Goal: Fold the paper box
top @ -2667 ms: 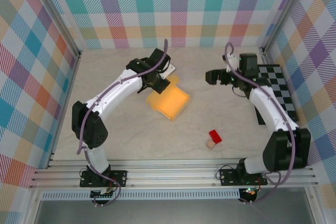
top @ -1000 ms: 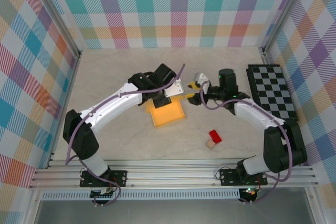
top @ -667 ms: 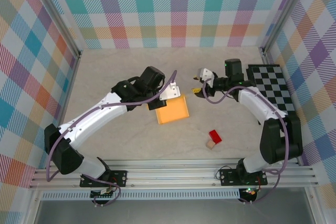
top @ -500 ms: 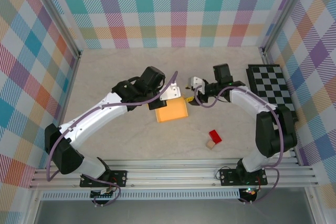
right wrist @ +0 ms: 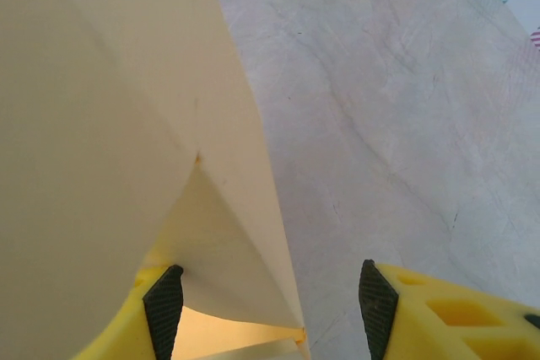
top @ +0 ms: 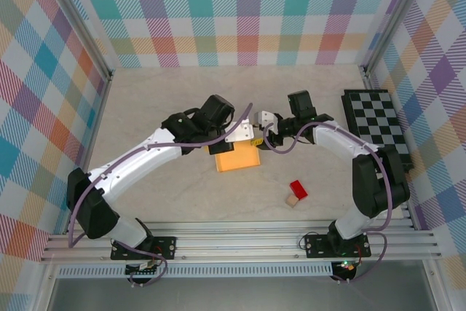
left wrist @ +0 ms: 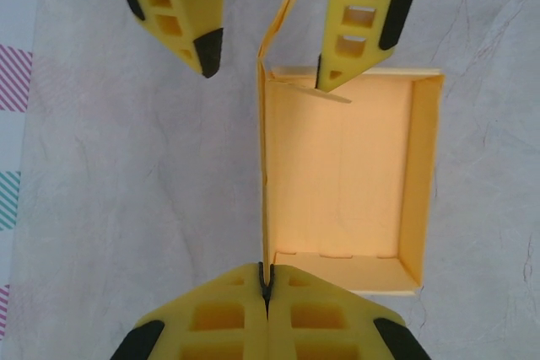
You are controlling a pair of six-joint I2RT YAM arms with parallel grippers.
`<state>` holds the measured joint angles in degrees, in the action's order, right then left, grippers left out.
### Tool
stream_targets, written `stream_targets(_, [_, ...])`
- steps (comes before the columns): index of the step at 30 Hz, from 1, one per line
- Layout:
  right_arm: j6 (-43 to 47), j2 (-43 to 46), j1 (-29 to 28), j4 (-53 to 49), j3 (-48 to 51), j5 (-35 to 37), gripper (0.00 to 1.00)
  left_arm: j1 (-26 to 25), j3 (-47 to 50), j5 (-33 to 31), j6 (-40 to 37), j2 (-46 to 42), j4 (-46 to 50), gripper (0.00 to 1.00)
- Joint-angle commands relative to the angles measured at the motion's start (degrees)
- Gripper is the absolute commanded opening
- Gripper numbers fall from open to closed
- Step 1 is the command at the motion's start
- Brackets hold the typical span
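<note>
The box (top: 238, 159) lies open-side up on the table (top: 160, 92), a shallow tray with its walls raised. Your left gripper (left wrist: 266, 282) is pinched together on the thin left wall at the box's near corner, with no gap showing between the pads. Your right gripper (left wrist: 270, 63) is at the opposite end of that same wall with its fingers apart. They straddle the tall flap (right wrist: 126, 124) standing up from the wall, one finger outside the box and the other just inside it.

The card is thin, so a hard or off-line squeeze by the right fingers could crease the flap away from its score. Pushing it outward instead of over the tray would undo the fold. The inner finger sits close to a small tab at the box's far wall and could catch and bend it. If you drag the flap sideways, the left pinch may tear the wall or slip, and the box would skid.

I count one box, two grippers, one red block (top: 298, 189) and one tan cube (top: 293, 199) touching each other, well right of the box and nearer the bases, and one checkered board (top: 375, 125) far right of the box.
</note>
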<state>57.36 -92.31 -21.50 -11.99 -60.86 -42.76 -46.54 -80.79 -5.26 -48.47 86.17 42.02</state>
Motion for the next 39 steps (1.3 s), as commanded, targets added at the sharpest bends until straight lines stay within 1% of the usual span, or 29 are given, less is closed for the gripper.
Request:
stream_targets(1, [-0.43, -0.19, -1.21, 0.58, -0.50, -5.73, 0.60, -2.56, -0.20, 0.79, 0.30, 1.69, -0.24, 0.00])
stream_targets(4, [-0.17, -0.11, -1.53, 0.69, 0.05, -6.07, 0.59, -3.00, -0.16, 1.09, 0.65, 2.16, -0.86, 0.00])
stream_targets(5, [-0.58, 0.02, -1.53, 1.68, 0.79, -6.65, 0.57, -3.22, -0.24, 1.52, 0.82, 2.16, -1.03, 0.00])
stream_targets(8, [-1.11, 0.09, -1.62, 1.98, 1.44, -8.18, 0.44, -3.55, -0.42, 2.35, 1.48, 2.16, -1.76, 0.00])
stream_targets(10, [-0.99, 0.03, -1.71, 1.95, 1.86, -8.74, 0.38, -3.64, -0.49, 2.84, 1.92, 2.16, -2.19, 0.00])
stream_targets(13, [-1.23, 0.09, -1.84, 2.37, 2.74, -9.09, 0.38, -3.75, -0.45, 3.67, 2.50, 2.29, -2.32, 0.00])
stream_targets(15, [-2.13, 0.18, -2.19, 3.49, 3.24, -8.73, 0.46, -4.04, -0.41, 3.93, 2.63, 2.63, -2.27, 0.00])
stream_targets(18, [-2.10, 0.40, -2.41, 4.04, 3.56, -8.72, 0.46, -4.71, -0.55, 4.22, 2.74, 3.42, -2.16, 0.00])
stream_targets(23, [-1.44, 0.59, -2.51, 3.41, 3.53, -9.08, 0.22, -5.40, -0.99, 3.74, 3.46, 4.18, -2.63, 0.00])
stream_targets(26, [0.21, 0.47, -2.53, 1.39, 3.60, -8.49, 0.12, -5.25, -1.56, 1.84, 4.60, 4.11, -2.46, 0.00])
stream_targets(28, [0.59, 0.57, -2.50, 1.12, 4.05, -7.88, 0.08, -4.16, -2.25, 0.73, 6.62, 3.80, -2.15, 0.00])
stream_targets(29, [0.66, 0.66, -2.41, 1.28, 4.45, -7.46, 0.06, -3.14, -2.54, 0.77, 8.02, 3.40, -1.66, 0.03])
stream_targets(30, [0.77, 0.65, -2.41, 1.31, 4.71, -7.07, 0.06, -1.98, -2.47, 1.06, 9.22, 2.83, -1.66, 0.10])
stream_targets(32, [0.95, 0.77, -2.41, 1.36, 5.12, -5.44, 0.03, 0.97, -1.16, 1.64, 12.05, 0.20, -2.70, 0.27])
stream_targets(34, [1.34, 1.04, -2.41, 1.53, 5.46, -3.65, 0.03, 3.78, 0.95, 2.21, 16.47, -3.75, -5.17, 0.36])
stream_targets(35, [1.82, 1.29, -2.41, 1.54, 5.57, -2.70, 0.03, 5.39, 1.97, 2.01, 21.12, -6.21, -7.18, 0.40])
stream_targets(36, [2.05, 1.43, -2.32, 1.79, 5.83, -1.87, 0.03, 7.19, 3.00, 0.32, 26.43, -8.47, -9.10, 0.43])
stream_targets(37, [2.04, 1.77, -2.32, 2.35, 6.08, -0.79, 0.03, 9.95, 4.47, -0.89, 34.89, -10.66, -10.81, 0.46])
stream_targets(38, [2.08, 2.00, -2.23, 2.90, 6.34, -0.15, 0.03, 13.30, 6.15, 0.42, 42.27, -13.38, -11.87, 0.47])
stream_targets(39, [2.16, 2.26, -2.15, 3.51, 6.58, 0.36, 0.03, 16.35, 7.77, 1.17, 47.87, -15.62, -12.37, 0.48])
